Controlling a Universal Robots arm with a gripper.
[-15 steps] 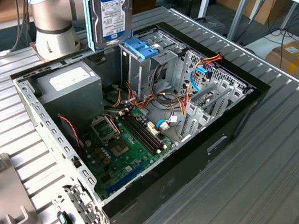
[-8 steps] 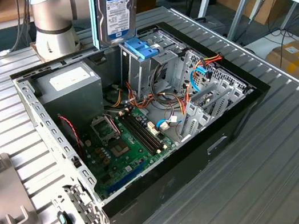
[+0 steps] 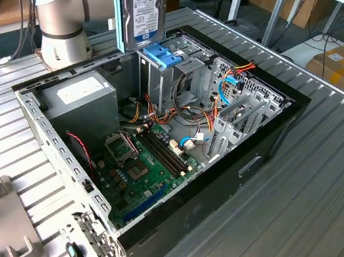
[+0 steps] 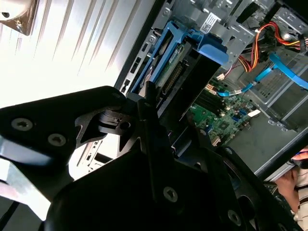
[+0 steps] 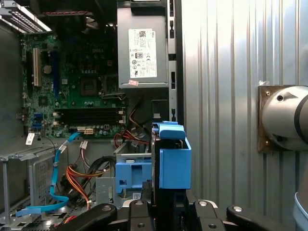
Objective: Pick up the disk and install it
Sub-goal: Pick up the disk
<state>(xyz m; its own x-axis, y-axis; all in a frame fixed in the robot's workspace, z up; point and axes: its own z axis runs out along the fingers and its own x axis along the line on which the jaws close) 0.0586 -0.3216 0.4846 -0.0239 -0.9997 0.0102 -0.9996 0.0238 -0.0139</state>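
In the exterior view the flat grey-metal disk with a white-and-blue label and light-blue carrier rail [image 3: 144, 7] hangs upright just above the tall metal drive cage [image 3: 174, 81] of the open black computer case [image 3: 272, 131]; in the second wrist view the gripper [image 4: 166, 118] holds it edge-on; in the first wrist view the black fingers [image 5: 138, 211] pinch both its sides.

No legible print on white-and-blue label [image 3: 146, 6] of flat grey-metal disk [image 3: 128, 17]; white sticker [image 5: 142, 53] of grey boxy power supply [image 5: 124, 57] reads "DELL".

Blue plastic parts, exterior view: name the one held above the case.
The light-blue rail framing the disk, upright above the case; the darker blue latch sits on the drive cage.
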